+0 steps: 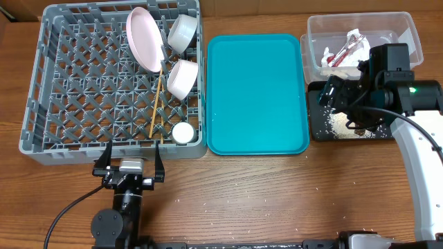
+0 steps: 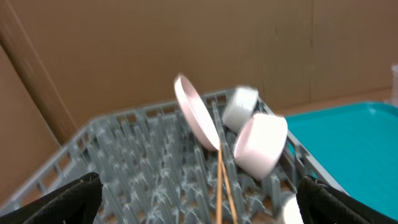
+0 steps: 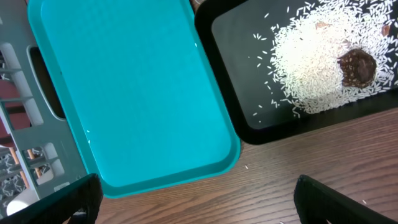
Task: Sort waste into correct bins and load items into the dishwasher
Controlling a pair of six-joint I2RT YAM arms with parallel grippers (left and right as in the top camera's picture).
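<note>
The grey dish rack (image 1: 69,104) at the left holds the pink plate (image 1: 143,38) on edge, two white bowls (image 1: 183,32) (image 1: 183,78), two chopsticks (image 1: 156,107) and the small cup (image 1: 183,133). My left gripper (image 1: 129,164) is open and empty by the rack's near wall. The left wrist view shows the plate (image 2: 194,112), bowls (image 2: 261,143) and chopsticks (image 2: 221,193). The clear tub (image 1: 401,28) holds the white-and-red wrapper (image 1: 344,50). The black tray (image 3: 249,118) holds rice (image 3: 311,68) and the brown lump (image 3: 356,66). My right gripper (image 3: 199,199) is open and empty above the black tray (image 1: 318,128).
The teal tray (image 1: 255,93) lies between the rack and the bins and also shows in the right wrist view (image 3: 124,87). A few rice grains (image 1: 208,204) lie scattered on the wooden table near the front edge.
</note>
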